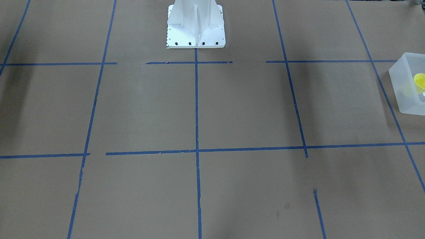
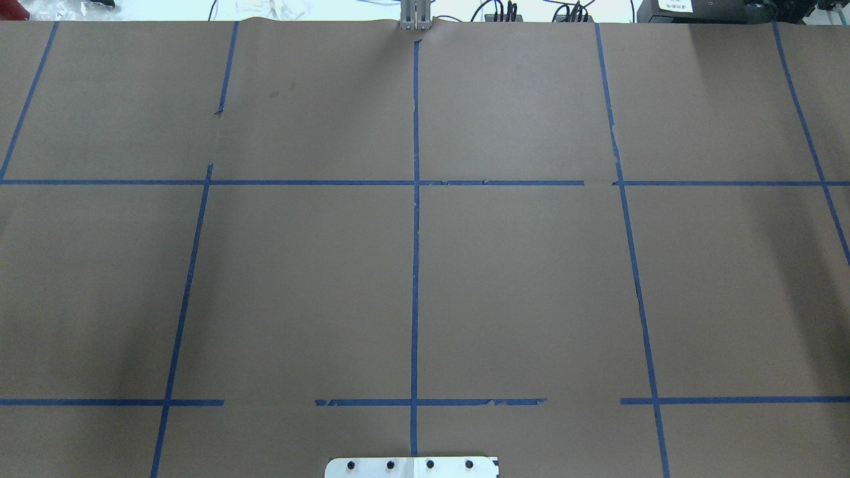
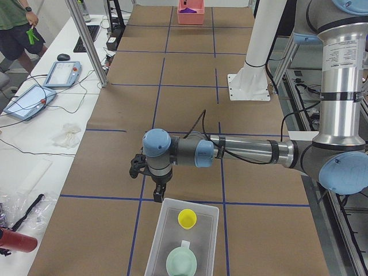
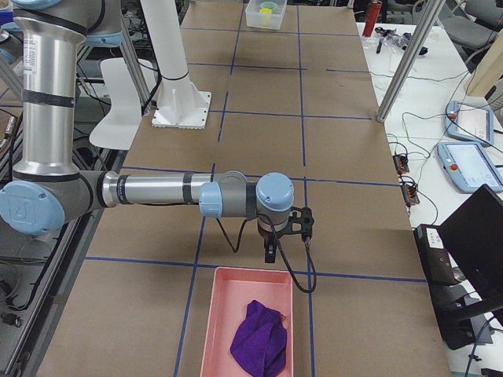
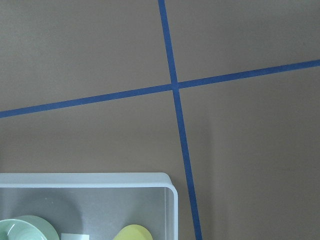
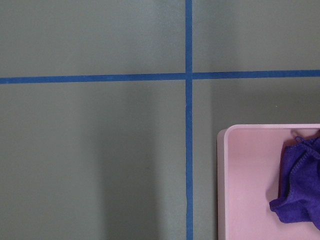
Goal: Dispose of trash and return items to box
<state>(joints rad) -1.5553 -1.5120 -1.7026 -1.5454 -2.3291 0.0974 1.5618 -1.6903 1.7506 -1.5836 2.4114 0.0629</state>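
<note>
The frosted-white box (image 3: pixel 198 210) stands at the table's end on my left. The yellow cup (image 3: pixel 187 218) and the mint-green bowl (image 3: pixel 181 261) are inside it. The left wrist view shows the box rim (image 5: pixel 100 179), the bowl (image 5: pixel 25 227) and the cup (image 5: pixel 132 232). The box (image 1: pixel 403 89) and the cup (image 1: pixel 419 80) also show at the right edge of the front-facing view. My left gripper (image 3: pixel 157 191) hangs just beyond the box's far end. My right gripper (image 4: pixel 269 250) hangs just beyond a pink tray (image 4: pixel 236 290). I cannot tell whether either gripper is open or shut.
The pink tray (image 6: pixel 250 175) at the table's end on my right holds a crumpled purple cloth (image 6: pixel 299 192). The white mounting post (image 1: pixel 195 26) stands at mid-table. Brown paper with blue tape lines covers the table. A desk with tablets and cables runs along the far side (image 3: pixel 52 86).
</note>
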